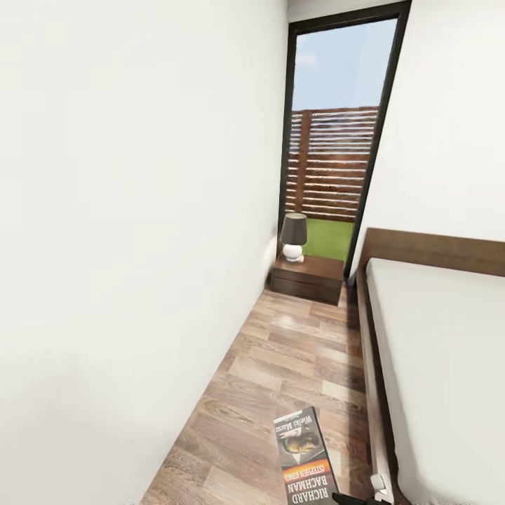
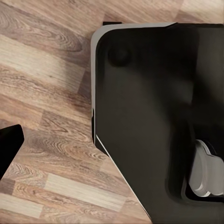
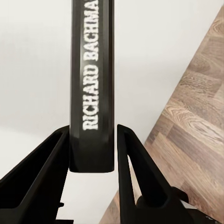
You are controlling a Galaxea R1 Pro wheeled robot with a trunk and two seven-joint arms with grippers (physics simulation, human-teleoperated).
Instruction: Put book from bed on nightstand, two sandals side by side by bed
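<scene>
From the head view, a narrow strip of wood-plank floor (image 1: 280, 365) runs between a white wall (image 1: 126, 245) and the bed (image 1: 442, 365), whose pale mattress and dark brown frame fill the right side. At the far end stands the nightstand (image 1: 308, 277), a dark brown cabinet set against the tall dark-framed window (image 1: 337, 140), through which grass and a slatted brown fence show. A lamp (image 1: 293, 236) with a dark shade and a white base sits on its surface. Low in the view, near the bed's edge, the book (image 1: 305, 459) is seen cover up, orange band and white lettering plain to read; a dark bit of the right arm touches its lower corner at the picture's bottom edge.

In the left wrist view, a dark, grey-edged part of the robot's body (image 2: 149, 121) hangs over the plank floor (image 2: 46, 93), with one black finger (image 2: 9, 142) of the left pincer at the edge. Whether that pincer is released or clenched I cannot tell.

In the right wrist view, the right pincer (image 3: 93, 144) is clenched on the book (image 3: 92, 84): its spine, lettered "RICHARD BACHMAN", stands between the two black fingers (image 3: 46, 163), which press it on both sides. Behind it are the white wall (image 3: 154, 56) and a wedge of floor (image 3: 196, 121).
</scene>
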